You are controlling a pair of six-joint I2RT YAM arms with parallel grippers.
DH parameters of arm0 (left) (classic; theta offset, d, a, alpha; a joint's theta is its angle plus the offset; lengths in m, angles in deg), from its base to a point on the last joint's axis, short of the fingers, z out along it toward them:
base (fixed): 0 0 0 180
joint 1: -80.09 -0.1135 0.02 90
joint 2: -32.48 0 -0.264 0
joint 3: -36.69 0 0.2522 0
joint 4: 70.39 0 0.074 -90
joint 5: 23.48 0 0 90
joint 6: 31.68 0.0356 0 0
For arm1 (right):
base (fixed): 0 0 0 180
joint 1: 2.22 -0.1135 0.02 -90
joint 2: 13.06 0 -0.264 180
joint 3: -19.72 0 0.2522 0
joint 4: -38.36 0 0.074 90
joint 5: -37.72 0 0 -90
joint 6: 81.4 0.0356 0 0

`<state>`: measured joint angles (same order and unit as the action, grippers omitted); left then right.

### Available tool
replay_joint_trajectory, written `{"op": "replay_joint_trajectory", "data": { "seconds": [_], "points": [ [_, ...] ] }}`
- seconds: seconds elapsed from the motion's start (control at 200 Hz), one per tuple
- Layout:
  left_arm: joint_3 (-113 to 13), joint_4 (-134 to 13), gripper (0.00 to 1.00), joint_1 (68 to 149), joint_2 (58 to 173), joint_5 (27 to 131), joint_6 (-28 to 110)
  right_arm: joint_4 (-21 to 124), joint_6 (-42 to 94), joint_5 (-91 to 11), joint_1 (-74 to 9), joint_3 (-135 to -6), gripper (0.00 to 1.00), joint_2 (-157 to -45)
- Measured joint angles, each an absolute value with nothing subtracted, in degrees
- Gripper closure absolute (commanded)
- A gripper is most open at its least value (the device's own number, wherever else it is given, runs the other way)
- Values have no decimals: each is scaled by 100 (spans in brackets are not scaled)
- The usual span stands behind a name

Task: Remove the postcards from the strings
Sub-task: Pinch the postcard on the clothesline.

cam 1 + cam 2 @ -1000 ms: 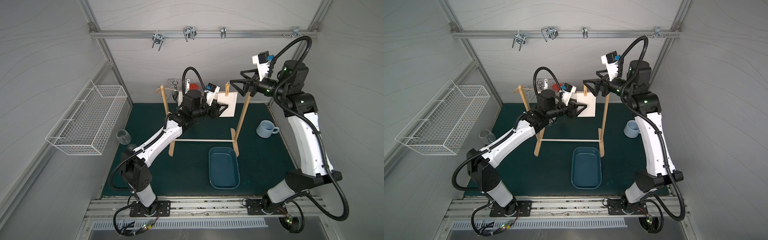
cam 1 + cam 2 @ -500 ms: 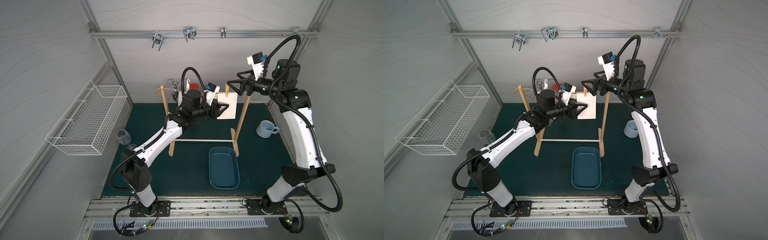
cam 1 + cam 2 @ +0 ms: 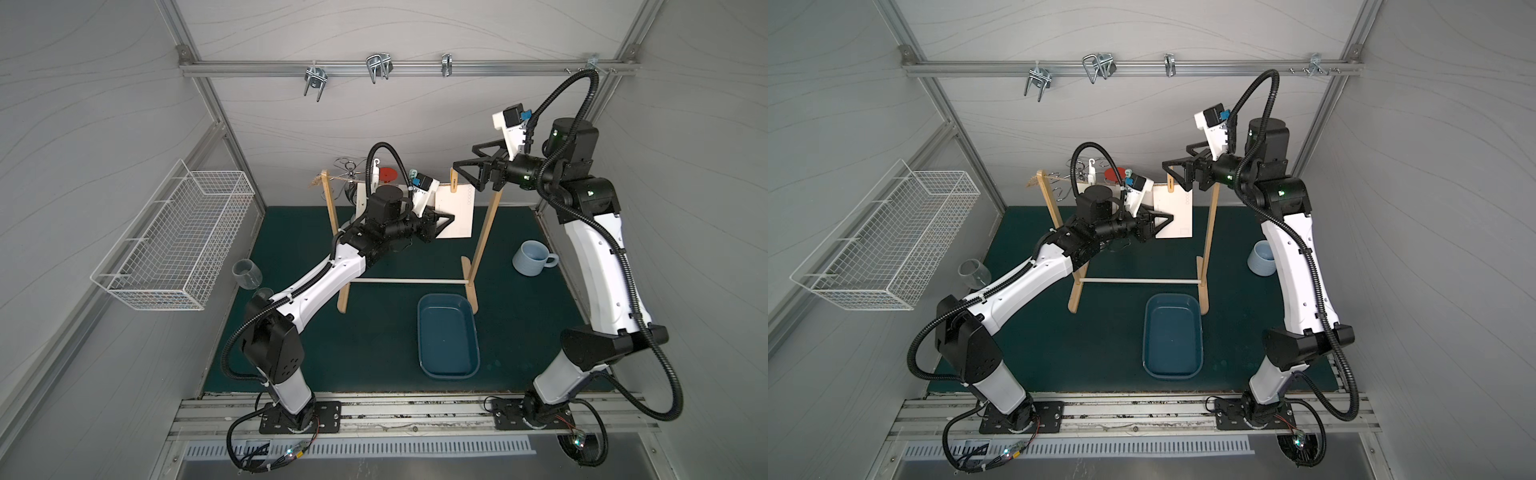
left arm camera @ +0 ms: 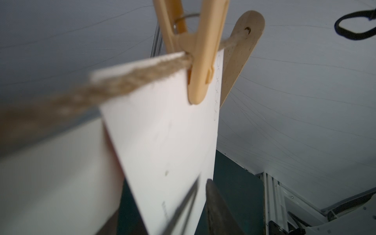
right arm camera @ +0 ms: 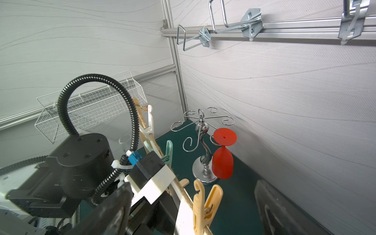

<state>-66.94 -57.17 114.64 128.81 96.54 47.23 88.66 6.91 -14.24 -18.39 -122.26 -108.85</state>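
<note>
A white postcard (image 3: 455, 214) (image 3: 1177, 216) hangs from the tan string (image 4: 122, 81) by a yellow peg (image 4: 201, 67) beside the right wooden upright (image 3: 484, 237). My left gripper (image 3: 449, 217) (image 4: 162, 213) stands open, narrowly, round that card's lower part. One finger (image 4: 213, 203) lies at its edge and a gap shows on the other side. My right gripper (image 3: 466, 166) (image 5: 193, 213) is open, its fingers on either side of the yellow peg (image 5: 205, 205) without touching it. Another postcard (image 3: 360, 195) hangs at the left. My left arm hides the stretch of string between the two cards.
A white peg (image 5: 150, 120) and a green peg (image 5: 168, 150) sit further along the string. Behind the frame stands a chrome rack with a red glass (image 5: 222, 158). A blue tub (image 3: 448, 332), a mug (image 3: 532, 257), a clear glass (image 3: 245, 272) and a wall basket (image 3: 174, 237) surround it.
My right gripper has moved left and down to the yellow peg. My left gripper's fingers have narrowed round the postcard while the arm moved slightly down.
</note>
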Motion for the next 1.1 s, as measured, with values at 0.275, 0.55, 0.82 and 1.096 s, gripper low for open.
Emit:
{"op": "replay_joint_trajectory", "data": {
  "seconds": [0.275, 0.55, 0.82, 1.096],
  "points": [
    [-6694, -5758, 100, 11440, 12881, 9765, 4699, 8890, 663, -1376, -1839, -12312, 5, -11024],
    [-6694, -5784, 100, 11403, 12881, 9901, 4690, 9012, 663, -1216, -1839, -12344, 5, -11182],
    [-6604, -6040, 100, 11306, 12881, 10257, 4526, 9113, 545, -1113, -1878, -12344, 5, -11199],
    [-6595, -6130, 100, 11258, 12881, 10522, 4415, 9301, 400, -1116, -1939, -12347, 6, -11199]
  ]
}}
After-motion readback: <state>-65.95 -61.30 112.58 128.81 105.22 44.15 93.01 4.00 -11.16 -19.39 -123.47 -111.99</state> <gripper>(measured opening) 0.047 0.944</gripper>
